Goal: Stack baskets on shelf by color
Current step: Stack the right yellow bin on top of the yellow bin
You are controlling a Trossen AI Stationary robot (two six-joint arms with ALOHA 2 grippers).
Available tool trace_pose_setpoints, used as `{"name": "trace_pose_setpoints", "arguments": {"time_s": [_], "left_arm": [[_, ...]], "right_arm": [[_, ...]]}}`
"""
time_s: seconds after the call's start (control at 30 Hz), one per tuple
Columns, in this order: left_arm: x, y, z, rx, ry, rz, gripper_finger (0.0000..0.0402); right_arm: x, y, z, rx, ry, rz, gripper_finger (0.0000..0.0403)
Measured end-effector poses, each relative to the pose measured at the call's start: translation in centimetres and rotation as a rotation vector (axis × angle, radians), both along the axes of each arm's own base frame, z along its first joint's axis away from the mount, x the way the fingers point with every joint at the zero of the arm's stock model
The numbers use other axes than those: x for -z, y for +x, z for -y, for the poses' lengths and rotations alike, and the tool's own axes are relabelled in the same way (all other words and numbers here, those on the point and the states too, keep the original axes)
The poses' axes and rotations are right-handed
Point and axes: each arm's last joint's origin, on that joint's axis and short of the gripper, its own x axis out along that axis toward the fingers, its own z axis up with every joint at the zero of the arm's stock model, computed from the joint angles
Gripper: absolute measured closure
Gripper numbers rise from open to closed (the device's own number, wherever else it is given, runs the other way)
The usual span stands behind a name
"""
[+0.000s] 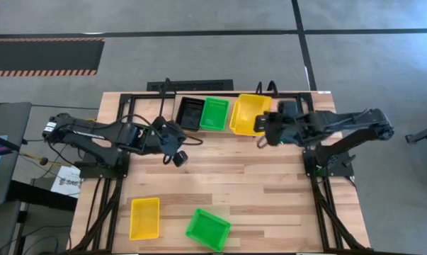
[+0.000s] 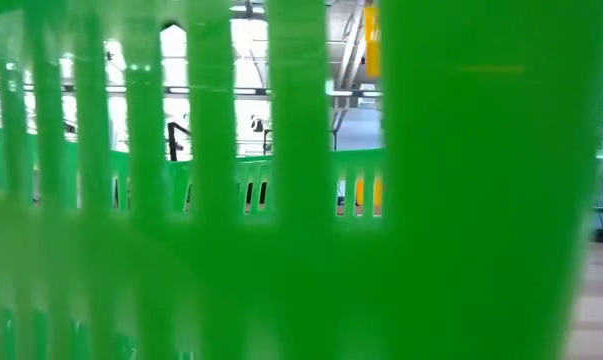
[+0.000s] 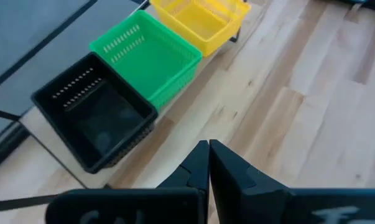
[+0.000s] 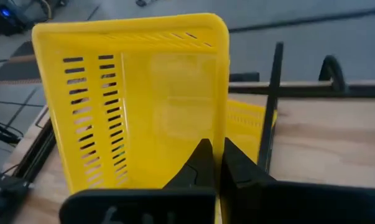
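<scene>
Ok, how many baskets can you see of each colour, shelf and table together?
yellow baskets: 3
green baskets: 2
black baskets: 1
Total: 6 in view; any nested inside others would be hidden.

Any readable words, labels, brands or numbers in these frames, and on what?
No text can be read.
Paper sheet beside the table's left edge: dark print, too small to read.
Left gripper body: faint embossed marks, blurred.
Yellow sign in the room behind: illegible.
Baskets, shelf: no text.
</scene>
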Motion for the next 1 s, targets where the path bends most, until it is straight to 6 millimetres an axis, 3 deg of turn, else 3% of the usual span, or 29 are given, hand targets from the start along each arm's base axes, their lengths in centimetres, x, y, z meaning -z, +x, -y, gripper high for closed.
{"name": "trace_pose_setpoints", "arguments": {"time_s": [0.33, 0.5, 0.67, 1.0], "left_arm": [[0.2, 0.1, -1.8, 0.131, 0.017, -0.098, 0.0401], [0.2, 0.1, -2.0, 0.211, 0.048, -0.14, 0.0401], [0.3, 0.1, -2.0, 0.269, 0.073, -0.166, 0.0401], [0.3, 0.1, -1.9, 0.305, 0.069, -0.173, 0.0401]], "right_arm": [[1.5, 6.3, 4.8, -0.012, 0.03, 0.069, 0.04], [4.4, 9.2, 6.4, -0.029, 0.124, 0.029, 0.04], [7.3, 9.3, 7.0, 0.092, 0.252, -0.073, 0.04], [7.8, 7.8, 7.0, 0.196, 0.318, -0.143, 0.04]]}}
